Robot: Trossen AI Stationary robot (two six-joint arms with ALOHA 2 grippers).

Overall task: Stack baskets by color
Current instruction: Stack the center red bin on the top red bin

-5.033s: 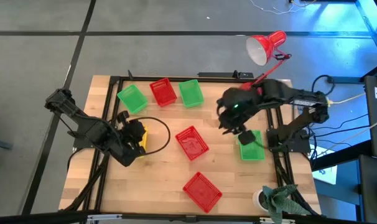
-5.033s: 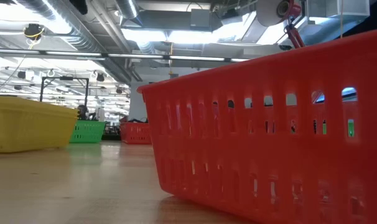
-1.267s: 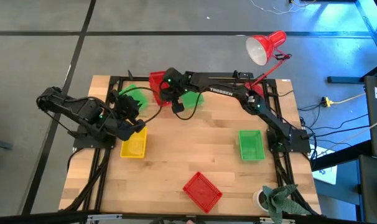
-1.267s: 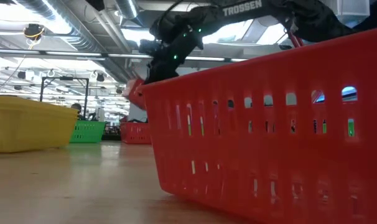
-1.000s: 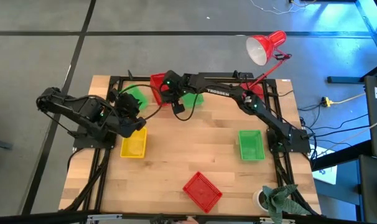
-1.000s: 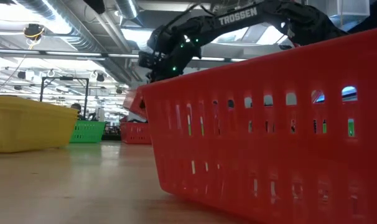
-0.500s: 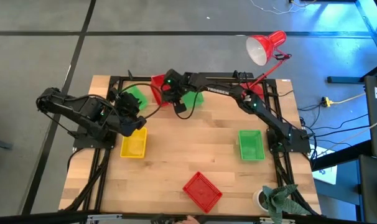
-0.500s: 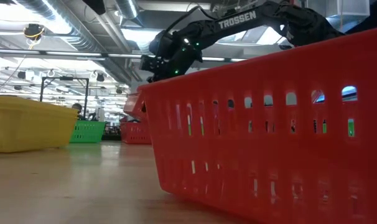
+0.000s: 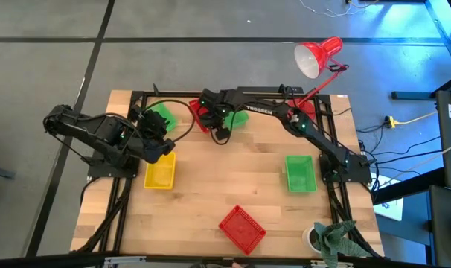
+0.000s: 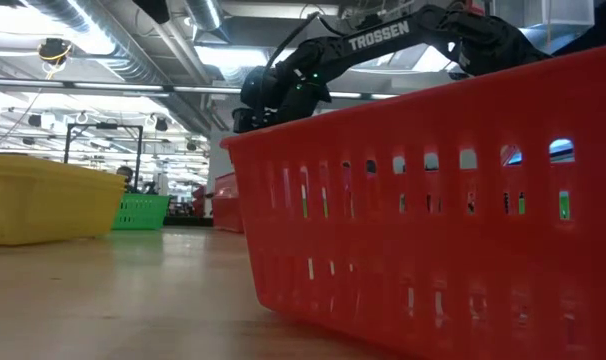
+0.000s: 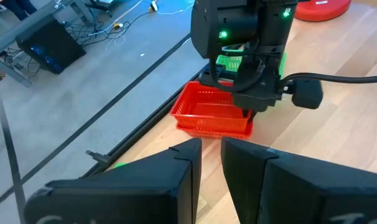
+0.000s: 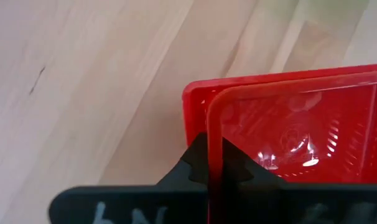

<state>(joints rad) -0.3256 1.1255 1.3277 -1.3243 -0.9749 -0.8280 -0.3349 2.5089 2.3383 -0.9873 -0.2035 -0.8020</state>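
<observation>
A: Gripping what, the right gripper [image 12: 208, 163]?

B: Rim of a red perforated plastic basket [image 12: 288, 134], fingers pinched tight on its edge. That basket sits nested in a 2nd red basket [image 12: 195, 102] directly under it, far side of the table.

A: Around it?

B: Green mesh basket [image 9: 237, 117] just beside the gripper, partly hidden by the arm. Another green one [image 9: 159, 115] the other way, near the left gripper [image 11: 210, 152].

A: Left gripper's state?

B: Fingers slightly apart w/ a narrow gap, holding nothing, hovering by a yellow mesh basket [image 9: 159, 173].

A: Rest?

B: Well away from both: green basket [image 9: 300, 173], and a red basket [image 9: 242, 227] at the near edge. Red desk lamp [image 9: 315, 58] beyond the right arm.
</observation>
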